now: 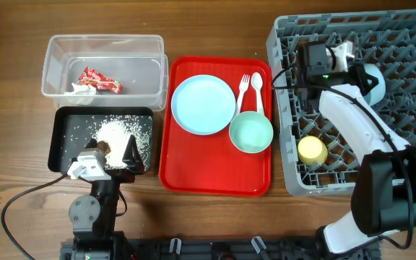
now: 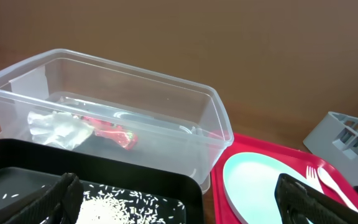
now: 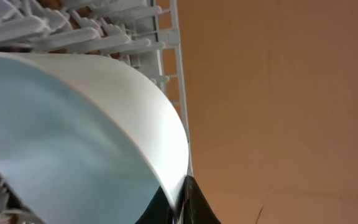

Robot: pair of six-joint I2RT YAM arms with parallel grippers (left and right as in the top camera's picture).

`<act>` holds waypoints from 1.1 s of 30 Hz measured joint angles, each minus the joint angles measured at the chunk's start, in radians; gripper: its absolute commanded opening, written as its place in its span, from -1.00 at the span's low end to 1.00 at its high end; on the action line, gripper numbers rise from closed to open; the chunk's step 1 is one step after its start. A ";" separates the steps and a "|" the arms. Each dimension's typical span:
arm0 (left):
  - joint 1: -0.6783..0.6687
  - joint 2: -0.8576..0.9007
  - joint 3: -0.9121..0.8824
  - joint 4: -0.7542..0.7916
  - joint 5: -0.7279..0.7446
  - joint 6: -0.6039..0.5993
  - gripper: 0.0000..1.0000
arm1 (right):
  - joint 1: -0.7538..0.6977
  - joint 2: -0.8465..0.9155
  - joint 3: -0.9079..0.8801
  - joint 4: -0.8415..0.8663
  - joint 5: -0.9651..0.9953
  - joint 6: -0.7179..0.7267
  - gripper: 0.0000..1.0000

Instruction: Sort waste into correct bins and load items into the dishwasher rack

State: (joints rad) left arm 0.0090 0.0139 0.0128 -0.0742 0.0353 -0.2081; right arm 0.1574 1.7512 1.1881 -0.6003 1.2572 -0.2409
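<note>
Wooden tabletop (image 1: 20,94), red serving tray (image 1: 215,180) dead centre, everything below is placed relative to it.

On the tray: pale blue plate (image 1: 204,105) at its left, mint green bowl (image 1: 251,133) touching the plate's right edge, fork (image 1: 243,90) and spoon (image 1: 257,88) side by side beyond the bowl.

Left of the tray: clear tub (image 1: 56,50) at the far side, black tray (image 1: 60,144) at the near side. Red snack wrapper (image 1: 100,79) and white napkin (image 1: 81,89) lie in the tub. Rice (image 1: 125,133) is piled and scattered in the black tray.

Right of the tray: grey rack (image 1: 410,43), with the yellow cup (image 1: 312,150) sitting in its near-left part. Only the overhead view shows the cup.

Left gripper (image 1: 118,153) hangs over the black tray's near edge. The left wrist view settles its state: fingers spread wide, nothing between them. That view also shows the wrapper and napkin through the tub's wall.

Right gripper (image 3: 180,206) is inside the rack's far half. Overhead shows the small pale blue bowl (image 1: 373,79) at its tip but not the grip. The right wrist view does: fingers clamped on the bowl's rim, rack pegs behind. Whether the bowl rests on the pegs, I can't tell.
</note>
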 measured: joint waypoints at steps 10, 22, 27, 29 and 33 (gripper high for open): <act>0.000 0.000 0.000 0.000 0.000 0.000 1.00 | 0.306 -0.303 0.011 -0.091 -0.604 0.103 0.20; 0.000 0.000 0.000 0.000 0.000 0.000 0.99 | 0.344 -0.237 -0.235 -0.306 -1.392 1.024 0.14; 0.000 0.000 0.000 0.000 0.000 0.000 1.00 | 0.344 -0.232 -0.306 -0.175 -1.341 1.214 0.13; 0.000 0.000 0.000 0.000 0.000 0.000 1.00 | 0.344 -0.232 -0.306 -0.161 -1.338 1.246 0.02; 0.000 0.000 0.000 0.000 0.000 0.000 0.99 | 0.351 -0.235 -0.309 -0.094 -1.445 1.076 0.01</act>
State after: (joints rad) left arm 0.0090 0.0139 0.0128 -0.0742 0.0349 -0.2085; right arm 0.5083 1.5162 0.8795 -0.6941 -0.1883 0.8352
